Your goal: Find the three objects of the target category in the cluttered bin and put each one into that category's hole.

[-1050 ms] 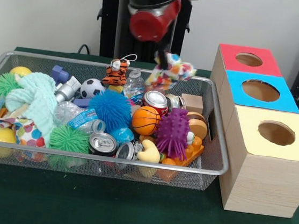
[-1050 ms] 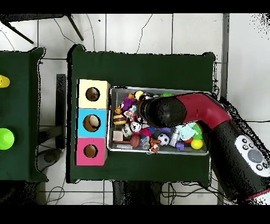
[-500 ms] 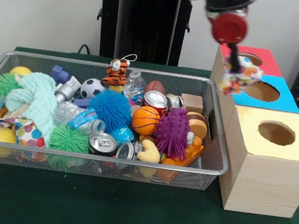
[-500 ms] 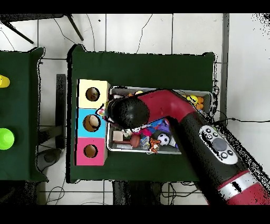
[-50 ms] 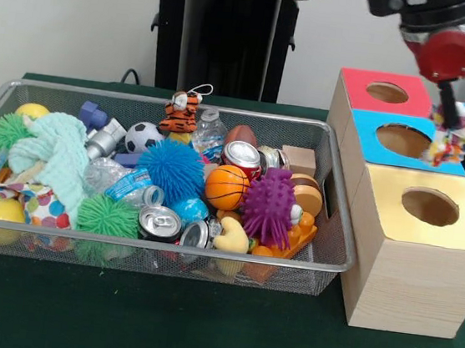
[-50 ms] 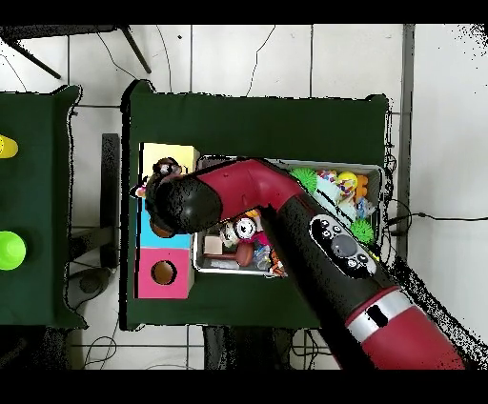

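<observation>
Plain off-white wall (image 5: 66,12) behind the dark green cloth-covered desk (image 5: 156,325). Overhead: white tiled floor (image 6: 286,57) with dark grout lines; second green-covered side table (image 6: 38,133) at 9 o'clock; black cables (image 6: 95,348) trail at 7 o'clock.

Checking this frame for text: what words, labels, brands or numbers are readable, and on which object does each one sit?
None can be read as text.
Blue-labelled plastic bottle in the mesh bin: print on the label too blurred to read.
Red soda can: markings too small to make out.
Silver can tops: no legible print.
Red, blue and yellow boxes: holes only, no lettering.
</observation>
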Action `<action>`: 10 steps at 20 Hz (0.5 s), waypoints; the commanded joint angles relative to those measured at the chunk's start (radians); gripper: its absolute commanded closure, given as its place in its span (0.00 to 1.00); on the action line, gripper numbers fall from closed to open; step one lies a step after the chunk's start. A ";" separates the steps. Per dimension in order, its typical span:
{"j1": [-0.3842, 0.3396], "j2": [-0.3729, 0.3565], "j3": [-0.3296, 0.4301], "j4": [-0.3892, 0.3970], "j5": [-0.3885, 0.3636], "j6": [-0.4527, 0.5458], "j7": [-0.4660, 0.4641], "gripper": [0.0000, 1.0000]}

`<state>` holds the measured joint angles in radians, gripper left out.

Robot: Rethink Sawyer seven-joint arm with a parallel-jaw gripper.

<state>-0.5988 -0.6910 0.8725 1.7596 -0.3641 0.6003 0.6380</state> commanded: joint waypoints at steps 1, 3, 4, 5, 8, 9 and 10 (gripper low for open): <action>0.018 0.067 -0.137 -0.114 0.036 -0.015 0.252 1.00; 0.017 0.071 -0.145 -0.120 0.043 -0.014 0.239 1.00; 0.010 0.074 -0.142 -0.118 0.042 -0.025 0.226 1.00; 0.007 0.076 -0.141 -0.118 0.042 -0.031 0.218 1.00; -0.003 0.086 -0.132 -0.129 0.034 -0.047 0.190 1.00; -0.002 0.090 -0.138 -0.137 0.035 -0.041 0.191 1.00; -0.001 0.098 -0.143 -0.150 0.034 -0.038 0.189 1.00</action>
<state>-0.5742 -0.6453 0.8239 1.6917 -0.3440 0.5999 0.6380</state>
